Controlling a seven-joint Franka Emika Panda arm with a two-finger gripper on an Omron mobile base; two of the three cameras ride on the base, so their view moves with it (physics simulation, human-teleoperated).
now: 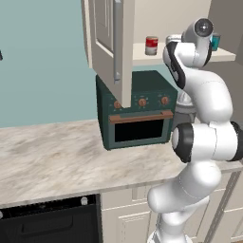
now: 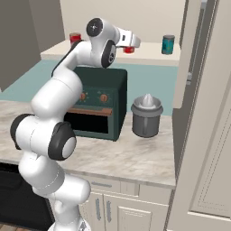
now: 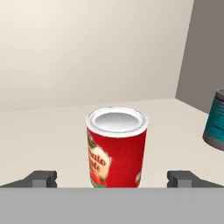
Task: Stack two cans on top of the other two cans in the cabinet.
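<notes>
gripper: fingers spread wide, lined up to straddle the can
tomato can: mid-shelf, upright, ungrasped

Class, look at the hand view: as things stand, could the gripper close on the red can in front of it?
Not yet. The gripper is open, its fingertips still short of the upright red can. Nothing lies between them, and the teal can stands well off to one side.
</notes>
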